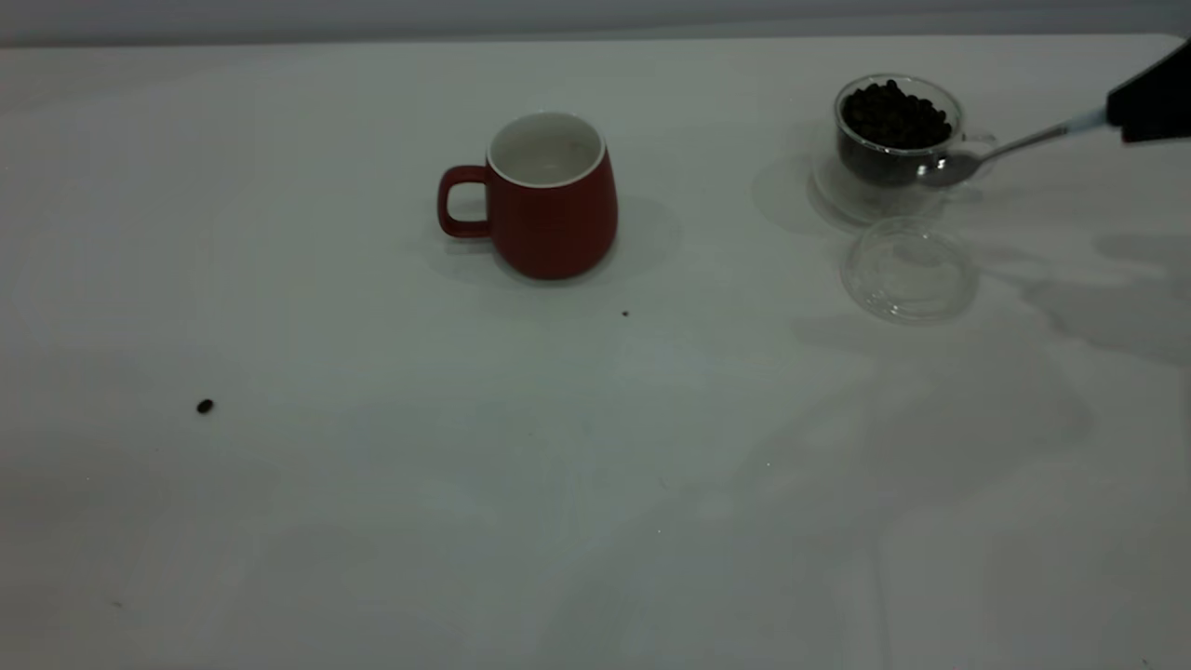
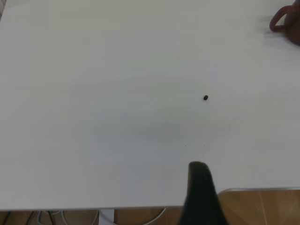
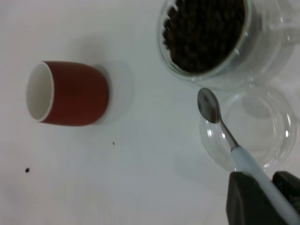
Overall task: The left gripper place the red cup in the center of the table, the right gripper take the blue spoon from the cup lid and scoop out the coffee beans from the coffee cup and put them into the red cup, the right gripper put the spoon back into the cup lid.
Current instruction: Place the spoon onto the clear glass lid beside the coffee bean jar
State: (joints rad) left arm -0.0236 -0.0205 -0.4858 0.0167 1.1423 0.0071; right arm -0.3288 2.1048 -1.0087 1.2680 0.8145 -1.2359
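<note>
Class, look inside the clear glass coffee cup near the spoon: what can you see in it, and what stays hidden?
The coffee cup holds a heap of dark coffee beans reaching about its rim. Only the top layer shows plainly; the beans beneath and the cup's bottom are covered.

White table [image 1: 372, 521] carries the red cup [image 1: 549, 200] near centre, glass cup [image 1: 891, 140] of beans [image 1: 895, 113] at two o'clock, lid [image 1: 910, 270] just beside, stray bean [image 1: 205, 406] at eight.
</note>
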